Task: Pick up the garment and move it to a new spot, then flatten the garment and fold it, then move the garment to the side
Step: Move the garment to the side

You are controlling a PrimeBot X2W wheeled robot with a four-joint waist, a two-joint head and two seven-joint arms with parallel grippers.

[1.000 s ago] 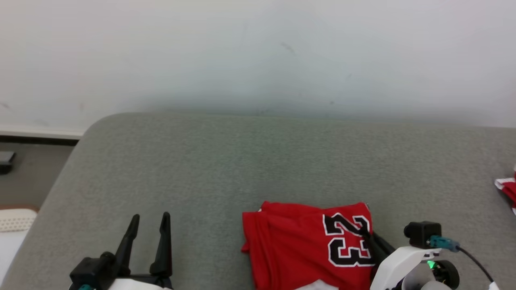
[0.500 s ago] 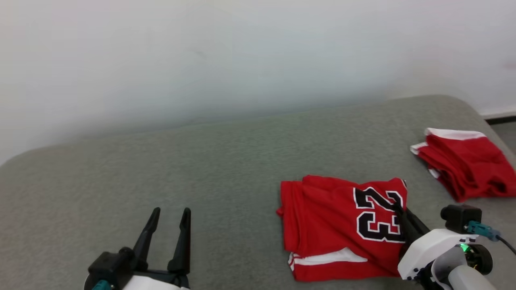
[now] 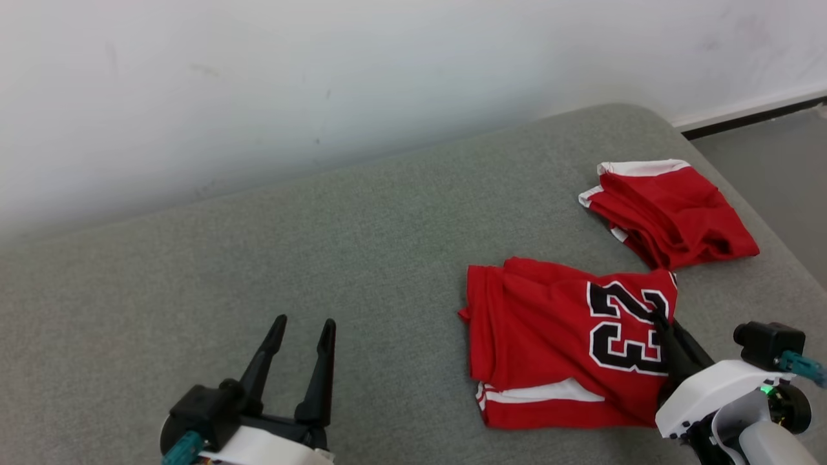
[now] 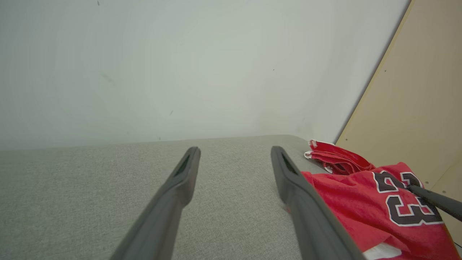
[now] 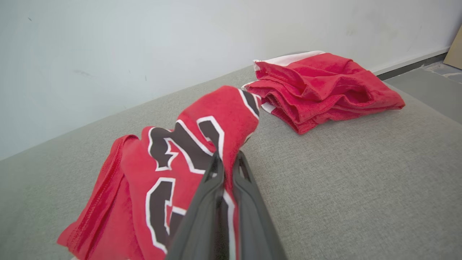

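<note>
The folded red garment [image 3: 555,342], with a black 23 outlined in white and a white stripe along its near edge, lies on the right front part of the grey fabric surface [image 3: 323,245]. My right gripper [image 3: 660,318] is pressed together on the garment's right edge, pinching the cloth at the numerals. In the right wrist view that edge is lifted and held between my fingers [image 5: 209,202]. Beyond it, apart from it and near the far right corner, lies a second folded red garment [image 3: 669,210] with white trim. My left gripper [image 3: 303,323] hangs well to the left over bare fabric, fingers spread and holding nothing. A pale wall [image 3: 323,77] stands behind, and grey floor [image 3: 769,161] shows at the right.
</note>
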